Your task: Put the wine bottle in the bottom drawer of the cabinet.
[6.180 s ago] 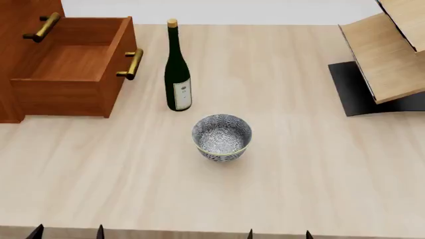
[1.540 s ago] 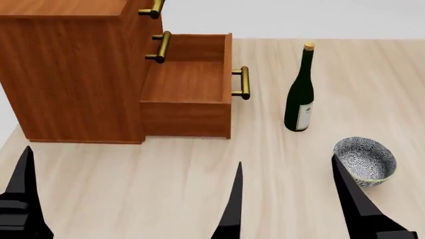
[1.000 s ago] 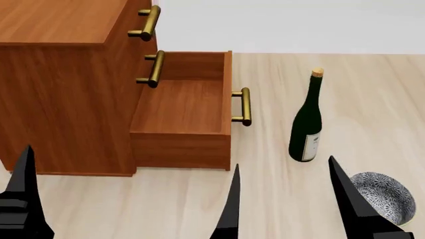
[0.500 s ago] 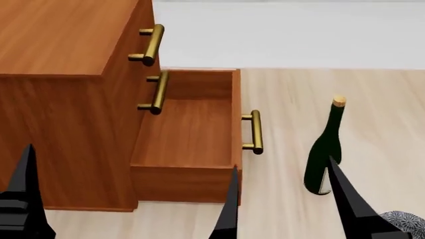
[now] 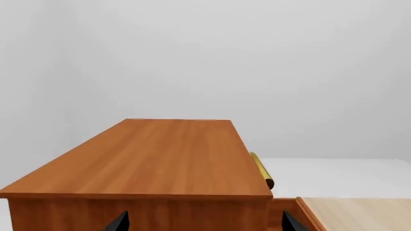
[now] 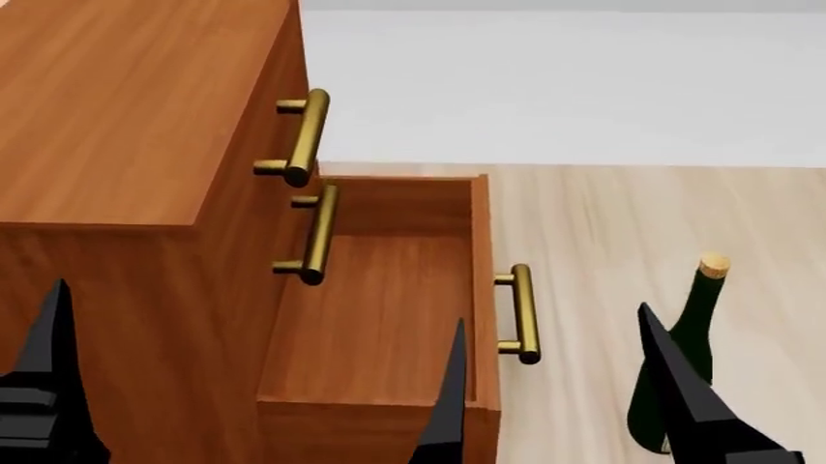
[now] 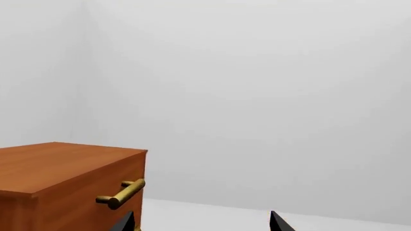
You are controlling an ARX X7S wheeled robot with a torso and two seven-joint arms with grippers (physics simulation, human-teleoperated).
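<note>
Compared with half a second ago, the reddish-brown wooden cabinet [image 6: 130,193] fills more of the head view and the tall dark green glass wine bottle [image 6: 684,367] sits lower and further right. That bottle stands upright on the pale wooden desk [image 6: 606,222], apart from the bottom drawer [image 6: 374,319], which is pulled out with its brass bar handle [image 6: 520,314] facing the bottle. Left tool [image 6: 251,387] and right tool [image 6: 555,387] both show fingertips spread wide, gripping nothing. One black fingertip [image 6: 691,396] overlaps the bottle.
</note>
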